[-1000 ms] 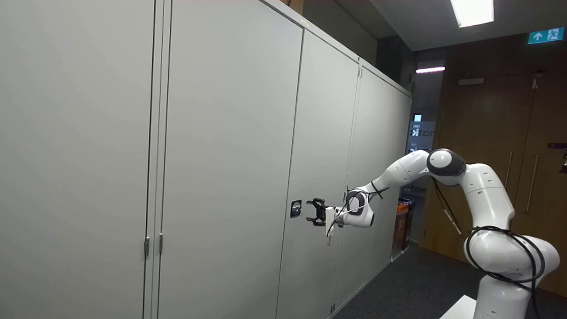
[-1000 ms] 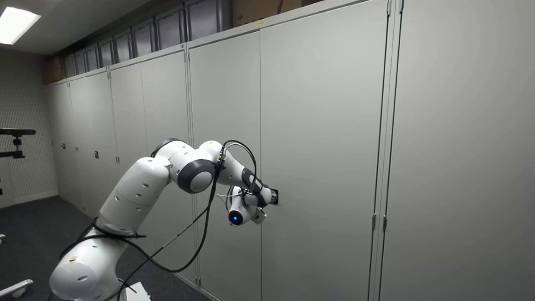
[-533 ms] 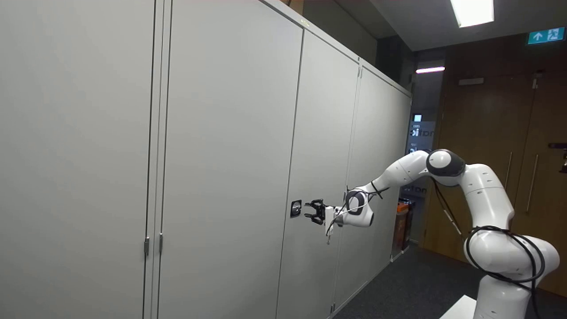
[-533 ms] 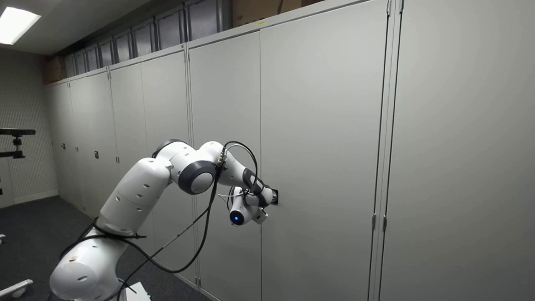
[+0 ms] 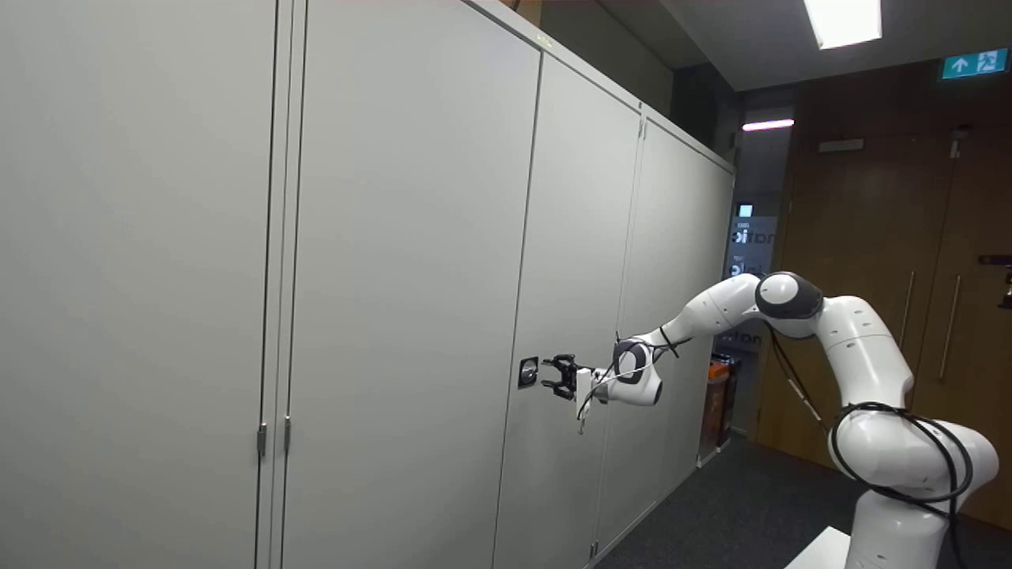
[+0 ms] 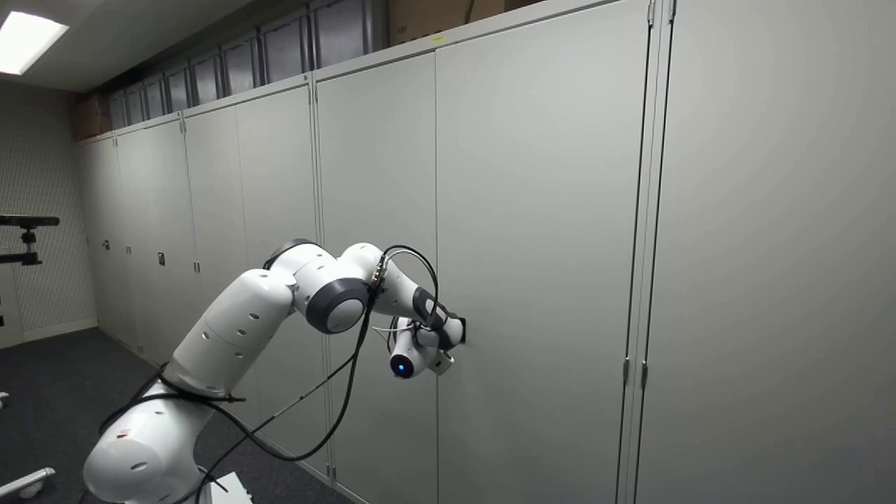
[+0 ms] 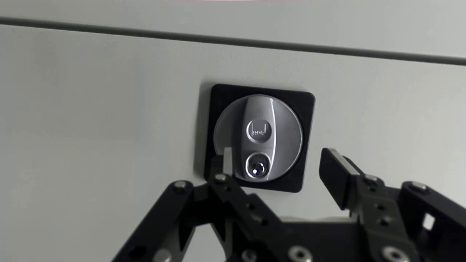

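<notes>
Pincer (image 5: pixel 548 373) part-wide, jaws apart, just short of rnd silver knob (image 7: pixel 259 145) ahead of it; knob's on blk sq. plate (image 7: pixel 303 102), plate's on grey cab. door (image 7: pixel 109 127) beyond. Well off from pincer, ext. view: brn dbl. doors (image 5: pixel 877 229).

Knob (image 7: pixel 258 139): silver, round, facing me, ridge (image 7: pixel 260 109) crosswise to the door seam (image 7: pixel 233 41).
Backplate (image 7: pixel 304 104): black, square, on grey cabinet door (image 7: pixel 109 109).

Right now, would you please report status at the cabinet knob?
Gripper open. Knob ungripped in its black plate. Visible gap between them, nothing seen blocking it.
</notes>
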`<act>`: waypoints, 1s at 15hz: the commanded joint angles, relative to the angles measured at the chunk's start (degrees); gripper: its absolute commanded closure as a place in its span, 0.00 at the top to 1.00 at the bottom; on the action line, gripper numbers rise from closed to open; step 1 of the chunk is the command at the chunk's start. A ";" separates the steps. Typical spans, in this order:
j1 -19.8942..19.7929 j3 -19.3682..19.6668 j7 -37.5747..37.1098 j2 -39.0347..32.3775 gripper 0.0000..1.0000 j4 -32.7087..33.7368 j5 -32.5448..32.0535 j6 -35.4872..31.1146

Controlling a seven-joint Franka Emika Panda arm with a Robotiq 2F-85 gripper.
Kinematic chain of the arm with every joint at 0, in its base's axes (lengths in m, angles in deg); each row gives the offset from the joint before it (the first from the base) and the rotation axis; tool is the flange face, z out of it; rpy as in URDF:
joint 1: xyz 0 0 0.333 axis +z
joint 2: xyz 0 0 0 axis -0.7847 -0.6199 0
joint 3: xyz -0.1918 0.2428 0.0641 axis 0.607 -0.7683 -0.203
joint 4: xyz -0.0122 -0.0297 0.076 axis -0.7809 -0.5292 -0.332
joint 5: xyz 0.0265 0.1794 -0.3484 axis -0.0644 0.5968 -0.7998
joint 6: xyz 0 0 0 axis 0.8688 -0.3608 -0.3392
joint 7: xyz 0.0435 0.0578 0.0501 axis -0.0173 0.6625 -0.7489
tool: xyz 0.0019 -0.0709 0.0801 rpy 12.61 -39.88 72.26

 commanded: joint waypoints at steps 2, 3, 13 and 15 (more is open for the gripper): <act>-0.02 -0.95 3.51 -3.24 0.54 3.59 0.00 -0.78; -0.06 -1.09 4.04 -3.76 0.52 3.99 0.00 -0.83; -0.61 -3.30 7.88 -6.98 0.52 6.44 0.00 -1.13; -0.67 -3.70 8.60 -7.53 0.53 6.83 0.00 -1.31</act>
